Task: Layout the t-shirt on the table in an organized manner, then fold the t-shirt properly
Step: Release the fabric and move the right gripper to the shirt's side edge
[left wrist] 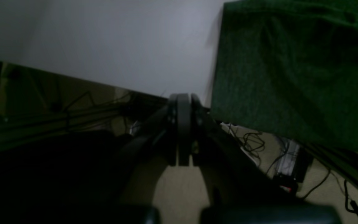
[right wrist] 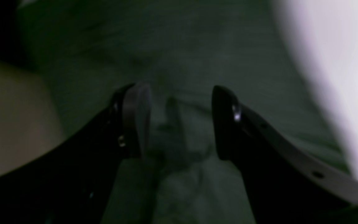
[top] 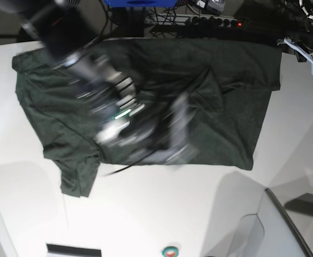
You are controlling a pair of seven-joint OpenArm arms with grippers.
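The dark green t-shirt [top: 231, 96] lies spread over the white table [top: 145, 214], with a sleeve sticking out at the lower left and creases near its middle. My right arm reaches over the shirt's middle, motion-blurred, and its gripper [top: 177, 136] is low over the cloth. In the right wrist view that gripper [right wrist: 180, 121] is open, its fingers [right wrist: 135, 118] standing apart over wrinkled t-shirt [right wrist: 182, 46], nothing clamped between them. My left gripper [left wrist: 183, 99] is shut and empty, off the table's [left wrist: 120, 40] edge, beside the t-shirt's [left wrist: 291, 77] overhanging hem.
Cables and a dark power box [left wrist: 288, 161] lie on the floor below the table edge. A power strip [top: 215, 21] and a blue frame [top: 140, 2] sit behind the far edge. My left arm [top: 308, 51] stays at the far right corner. A round button [top: 170, 250] is at the front.
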